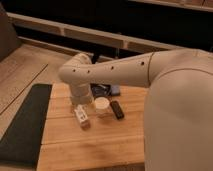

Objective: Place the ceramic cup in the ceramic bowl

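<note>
The ceramic cup [102,106] is a small cream-white cylinder standing upright on the wooden table [90,145]. The ceramic bowl [102,90] is dark and shallow. It sits just behind the cup and is partly hidden by my arm. My gripper [86,102] hangs from the white wrist, well above the table, just left of the cup and above the white box. It is higher than the cup, and I cannot tell whether it touches it.
A white oblong box with markings [82,116] lies left of the cup. A black oblong bar [117,109] lies to its right. A small blue object [116,90] sits beside the bowl. A dark mat [25,125] runs along the table's left side. My big white arm [175,100] fills the right.
</note>
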You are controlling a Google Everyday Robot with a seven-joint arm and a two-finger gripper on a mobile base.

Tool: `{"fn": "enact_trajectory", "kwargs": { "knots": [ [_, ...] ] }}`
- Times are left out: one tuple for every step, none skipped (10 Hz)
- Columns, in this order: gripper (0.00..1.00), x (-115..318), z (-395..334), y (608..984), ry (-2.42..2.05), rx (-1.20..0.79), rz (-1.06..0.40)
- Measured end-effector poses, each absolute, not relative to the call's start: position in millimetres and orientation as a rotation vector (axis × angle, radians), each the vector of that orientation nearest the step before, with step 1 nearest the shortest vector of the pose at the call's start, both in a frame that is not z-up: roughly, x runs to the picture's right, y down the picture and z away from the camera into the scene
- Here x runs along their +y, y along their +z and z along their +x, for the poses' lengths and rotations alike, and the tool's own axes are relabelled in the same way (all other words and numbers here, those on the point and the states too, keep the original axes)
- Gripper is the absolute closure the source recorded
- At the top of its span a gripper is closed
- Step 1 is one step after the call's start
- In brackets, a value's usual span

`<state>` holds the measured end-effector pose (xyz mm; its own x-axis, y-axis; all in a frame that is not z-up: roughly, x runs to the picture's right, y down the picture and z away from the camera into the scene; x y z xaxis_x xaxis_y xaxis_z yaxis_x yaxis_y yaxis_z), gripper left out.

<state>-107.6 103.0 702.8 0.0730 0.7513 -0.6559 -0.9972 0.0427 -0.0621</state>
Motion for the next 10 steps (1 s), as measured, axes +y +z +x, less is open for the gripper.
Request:
{"fn": "enact_trajectory", "kwargs": {
  "knots": [
    [0.35, 103.0, -107.6, 702.8, 1.434, 0.523, -0.591],
    [0.35, 103.1, -107.6, 702.8, 1.434, 0.523, -0.591],
    [0.35, 103.0, -107.6, 702.8, 1.434, 0.523, -0.591],
    [0.35, 103.1, -107.6, 702.8, 1.434, 0.523, -0.591],
    [0.35, 103.0, -107.6, 702.8, 1.434, 0.523, -0.591],
    [0.35, 103.0, -107.6, 702.8, 1.434, 0.523, -0.591],
    [0.35, 102.8, -107.7, 702.9, 1.433, 0.522, -0.590],
    [0.35, 100.6, -108.1, 703.4, 1.433, 0.515, -0.586],
    [0.35, 83.1, -111.4, 709.2, 1.421, 0.446, -0.560],
    [0.35, 61.4, -113.4, 715.1, 1.413, 0.368, -0.530]
  ]
}}
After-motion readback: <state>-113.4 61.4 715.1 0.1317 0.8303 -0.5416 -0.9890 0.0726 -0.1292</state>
